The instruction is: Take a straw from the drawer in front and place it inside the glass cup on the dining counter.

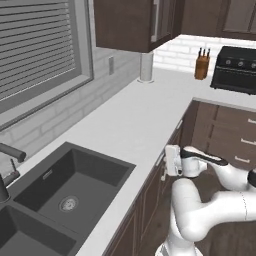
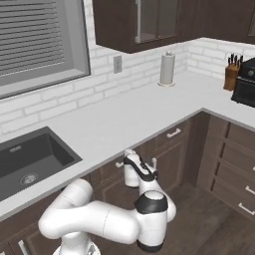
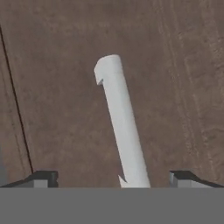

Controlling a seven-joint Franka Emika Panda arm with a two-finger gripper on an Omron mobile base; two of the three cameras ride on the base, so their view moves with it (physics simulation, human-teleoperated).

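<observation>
In the hand view the drawer point(image 3: 57, 109) is a dark brown wood front close ahead. Its silver bar handle point(image 3: 120, 122) runs up from between my two finger tips. My gripper point(image 3: 113, 178) is open, one dark tip on each side of the bar, touching nothing that I can see. From the base views the gripper point(image 1: 165, 161) point(image 2: 125, 159) is pressed up near the cabinet front just under the white worktop point(image 1: 135, 125). The straw is hidden behind the drawer front. The glass cup and the dining counter are out of view.
A dark sink point(image 1: 65, 195) point(image 2: 25, 159) lies to the left in the worktop. At the back stand a paper towel roll point(image 2: 167, 69), a knife block point(image 1: 202, 65) and a black stove point(image 1: 237, 70). More drawers point(image 2: 234, 169) line the corner to the right, above a wood floor.
</observation>
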